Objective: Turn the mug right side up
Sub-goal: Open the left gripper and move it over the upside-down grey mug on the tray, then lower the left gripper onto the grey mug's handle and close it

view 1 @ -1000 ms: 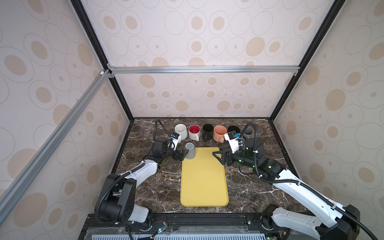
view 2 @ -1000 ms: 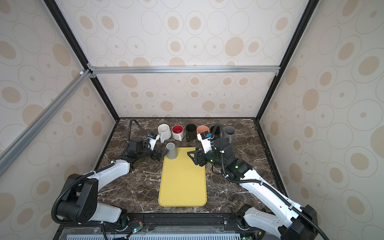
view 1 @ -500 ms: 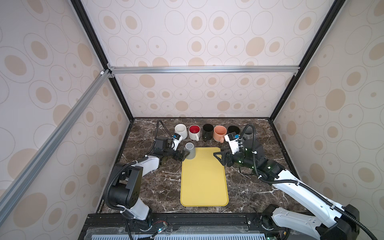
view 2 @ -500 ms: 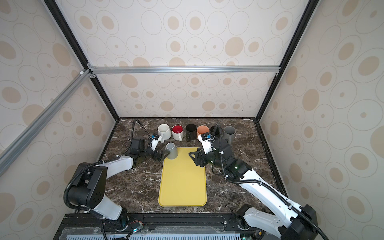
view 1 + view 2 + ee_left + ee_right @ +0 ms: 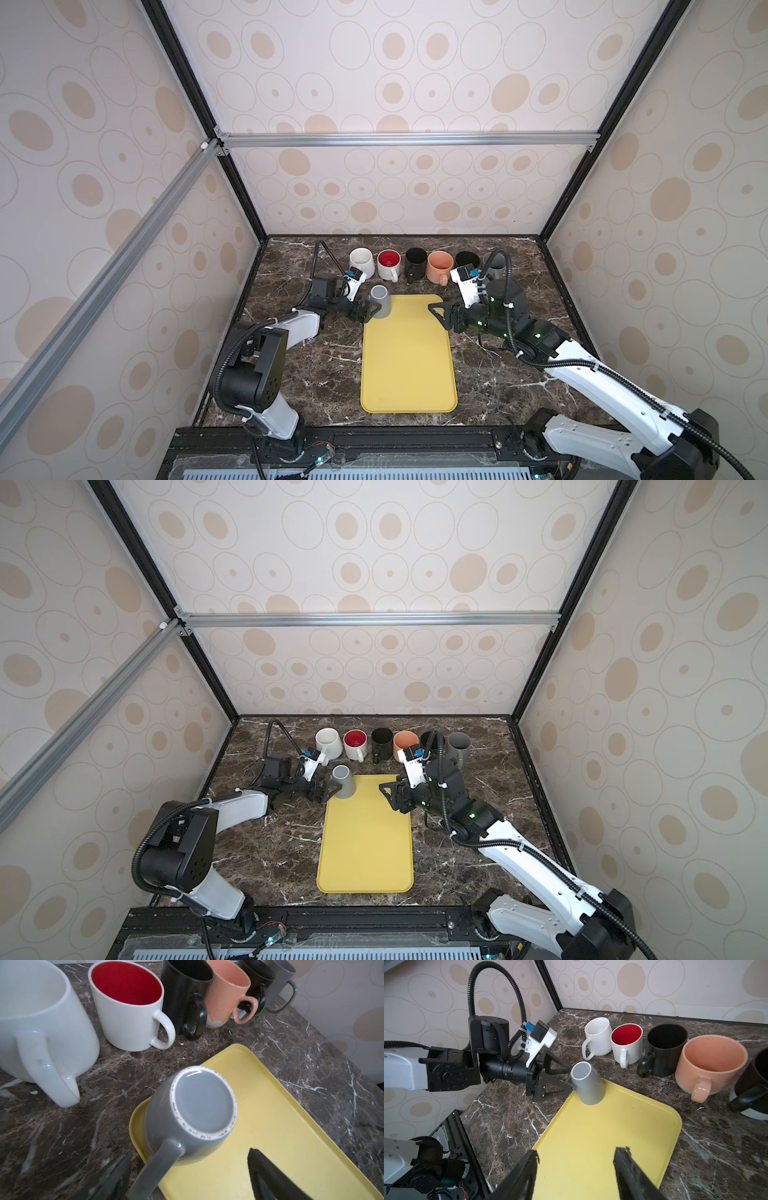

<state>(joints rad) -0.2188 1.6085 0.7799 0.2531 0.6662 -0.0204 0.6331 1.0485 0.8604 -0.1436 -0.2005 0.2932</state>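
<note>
A grey mug (image 5: 380, 302) (image 5: 344, 782) stands base up on the far left corner of the yellow tray (image 5: 407, 365) (image 5: 365, 845). Its handle points toward my left gripper (image 5: 370, 311) (image 5: 330, 791). In the left wrist view that gripper (image 5: 187, 1157) is open, with one finger on each side of the mug (image 5: 197, 1109) handle and not pressing it. The right wrist view shows the same: the left gripper (image 5: 570, 1078) straddles the handle of the mug (image 5: 588, 1084). My right gripper (image 5: 439, 318) (image 5: 578, 1152) hangs open and empty over the tray's (image 5: 591, 1136) far right corner.
Several upright mugs line the back of the marble table: white (image 5: 360, 262), white with a red inside (image 5: 389, 264), black (image 5: 416, 262), peach (image 5: 440, 266), another black (image 5: 467, 259) and grey (image 5: 496, 266). Patterned walls close the table on three sides.
My left gripper has come down toward the mug until its fingers flank the handle, and they have narrowed slightly. The right arm has barely moved.
</note>
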